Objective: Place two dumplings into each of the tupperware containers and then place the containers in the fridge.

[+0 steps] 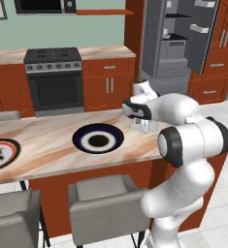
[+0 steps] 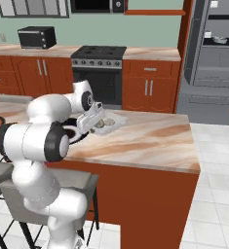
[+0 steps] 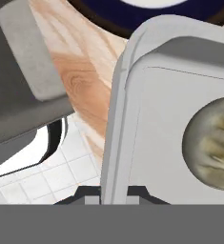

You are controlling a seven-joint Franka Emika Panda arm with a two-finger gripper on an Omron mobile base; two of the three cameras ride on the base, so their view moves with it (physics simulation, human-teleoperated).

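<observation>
Hand view looks straight onto a pale grey tupperware container (image 3: 147, 119), a shallow tub with a rounded corner and a flared rim, and the rim runs down between the two dark finger tips, so the gripper (image 3: 114, 190) is clamped narrow on that edge. One dumpling (image 3: 211, 147), a lumpy beige-grey pleated ball, lies on the tub's floor toward its right side. Beyond the tub's far rim shows the dark-blue plate (image 3: 132, 21) with a white centre.

From the right base view the container (image 2: 108, 124) sits at the gripper (image 2: 89, 124) above the counter (image 2: 150, 141), near the counter's back edge, with small beige lumps inside; whether it touches the top or is raised I cannot tell. The left base view has the arm's wrist covering most of the tub (image 1: 143, 127), just beside the dark-blue plate (image 1: 98, 139).

A red-and-black-rimmed plate (image 1: 0, 154) lies at the counter's left end. The top is pale marbled wood-tone on an orange-red base, with grey stools (image 1: 103, 203) along its near side. Behind stand a black-fronted oven (image 1: 55, 80), red cabinets and the grey fridge (image 1: 181, 41) with its door open.
</observation>
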